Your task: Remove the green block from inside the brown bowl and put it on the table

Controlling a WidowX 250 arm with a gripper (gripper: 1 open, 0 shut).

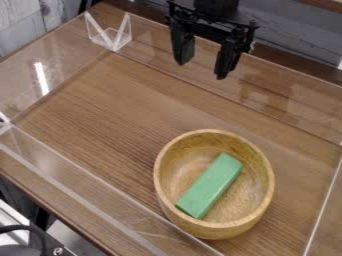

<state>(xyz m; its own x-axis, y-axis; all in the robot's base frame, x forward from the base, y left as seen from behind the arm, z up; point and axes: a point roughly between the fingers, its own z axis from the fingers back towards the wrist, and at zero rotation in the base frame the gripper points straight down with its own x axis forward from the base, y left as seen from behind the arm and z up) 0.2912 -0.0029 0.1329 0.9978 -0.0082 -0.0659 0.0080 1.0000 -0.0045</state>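
Observation:
The green block [210, 187] lies flat and slanted inside the brown bowl [168, 170], which sits on the table [107, 110] at the front right. My gripper [202, 57] hangs well above and behind the bowl near the top middle of the view. It points down with its black fingers [225, 58] spread apart and nothing between them. It touches neither the block nor the bowl.
Low clear acrylic walls [60, 165] border the tabletop on all sides. A clear acrylic corner piece [110, 32] stands at the back left. Bare wood stretches left of and behind the bowl.

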